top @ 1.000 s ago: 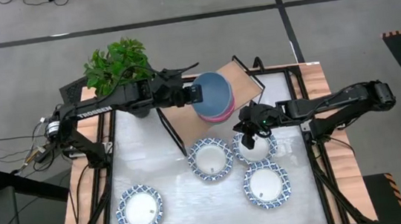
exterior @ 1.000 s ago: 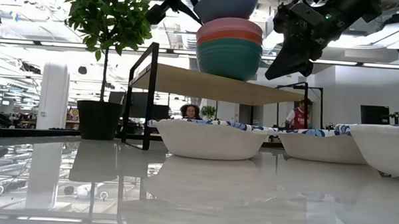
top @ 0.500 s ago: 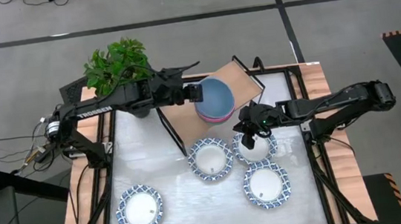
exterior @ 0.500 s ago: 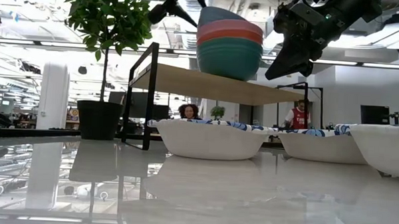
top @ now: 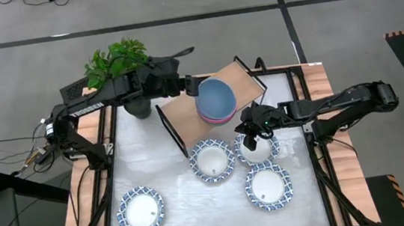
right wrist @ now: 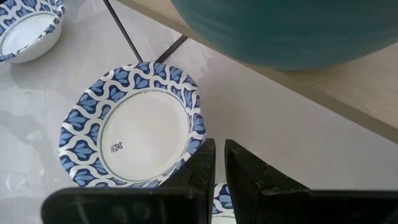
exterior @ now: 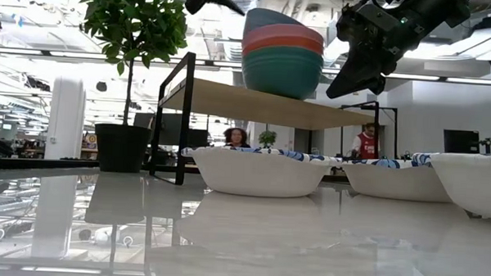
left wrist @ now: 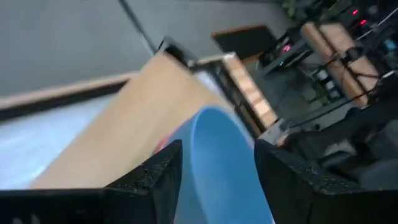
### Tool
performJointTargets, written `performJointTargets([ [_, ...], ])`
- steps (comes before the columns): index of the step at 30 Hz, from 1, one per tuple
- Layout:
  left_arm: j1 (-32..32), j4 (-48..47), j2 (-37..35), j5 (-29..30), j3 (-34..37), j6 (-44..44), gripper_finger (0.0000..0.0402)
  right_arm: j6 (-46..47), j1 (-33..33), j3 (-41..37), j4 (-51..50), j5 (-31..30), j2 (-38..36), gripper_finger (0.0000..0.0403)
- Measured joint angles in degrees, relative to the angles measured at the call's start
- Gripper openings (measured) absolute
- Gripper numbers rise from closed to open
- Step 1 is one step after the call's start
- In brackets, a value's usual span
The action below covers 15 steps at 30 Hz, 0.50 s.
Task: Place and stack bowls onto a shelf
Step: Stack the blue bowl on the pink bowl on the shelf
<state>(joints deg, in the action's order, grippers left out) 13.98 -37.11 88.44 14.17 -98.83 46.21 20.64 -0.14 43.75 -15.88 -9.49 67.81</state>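
You are looking at blue bowl (top: 215, 96) sitting atop stack on shelf (top: 187, 111); left gripper (left wrist: 214, 165) spread, holding nothing; right gripper (right wrist: 216, 163) pressed together above patterned bowl (right wrist: 132, 132). Likely stiff, slippery; pinch rim.

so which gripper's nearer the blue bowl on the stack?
Left. The left gripper is open just beside the blue bowl; the right gripper sits farther off, over a patterned bowl.

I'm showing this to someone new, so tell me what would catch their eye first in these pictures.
Probably the colourful stack of bowls, blue on pink on green, on the shelf at the table's back. Next, the four blue-patterned white bowls spread on the tabletop in front. The left end effector sits open beside the stack, and the leafy potted plant stands at the back left.
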Motion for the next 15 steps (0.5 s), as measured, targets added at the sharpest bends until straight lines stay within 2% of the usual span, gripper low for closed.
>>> performJointTargets([
  [2,-0.02,-0.29,0.00,-0.40,-1.47,-1.78,0.0178,0.02,0.00,0.00,0.02,0.01,0.00,0.0064],
  [5,-0.53,1.42,-0.04,-4.25,-2.13,-4.20,0.0151,0.02,0.00,0.00,0.02,0.00,0.00,0.0064],
  [8,-1.51,1.71,0.02,-7.20,-2.09,-6.79,0.0097,0.02,0.00,0.00,0.02,0.01,0.00,0.0064],
  [11,-2.88,2.07,0.45,-7.51,-1.29,-8.94,0.0026,0.00,0.00,0.00,0.04,0.01,0.00,0.0064],
  [12,-3.20,1.55,0.55,-7.46,-0.81,-9.17,0.0014,0.00,0.00,0.00,0.02,0.01,0.00,0.0064],
  [15,-3.65,1.77,0.72,-7.14,1.20,-9.33,0.0010,-0.03,0.00,0.00,0.02,0.01,0.00,0.0064],
])
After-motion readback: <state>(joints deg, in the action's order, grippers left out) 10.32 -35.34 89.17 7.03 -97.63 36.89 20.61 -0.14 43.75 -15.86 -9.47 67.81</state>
